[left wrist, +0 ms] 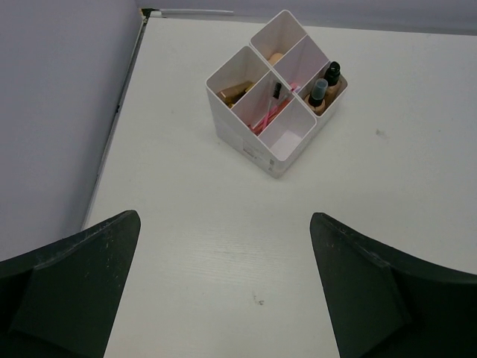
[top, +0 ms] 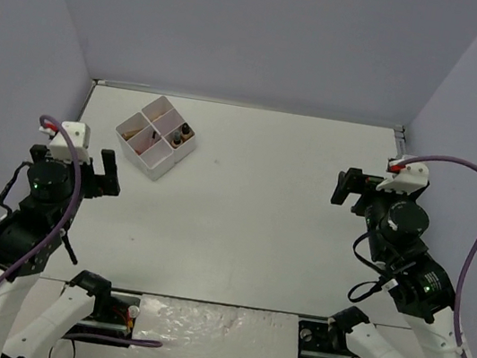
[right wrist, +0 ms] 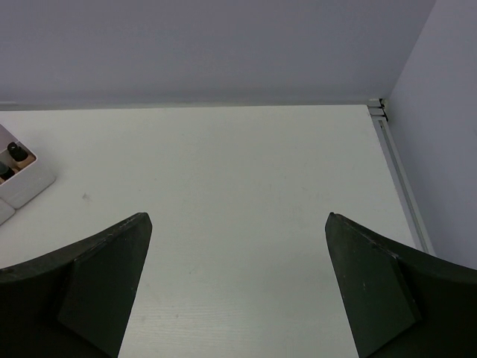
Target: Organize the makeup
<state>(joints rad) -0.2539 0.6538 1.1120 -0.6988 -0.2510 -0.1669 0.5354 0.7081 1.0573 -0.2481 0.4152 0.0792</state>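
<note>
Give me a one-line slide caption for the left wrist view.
Open left hand faces a white six-compartment box holding two dark-capped tan bottles and pink sticks.

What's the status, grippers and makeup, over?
Left gripper open, empty. Right gripper open, empty. Makeup inside the white box, ahead of the left arm. Nothing seen in the way.

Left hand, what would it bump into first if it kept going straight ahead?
Most likely the white box, which sits straight ahead of the open left hand. If it points downward, it could touch the table first.
</note>
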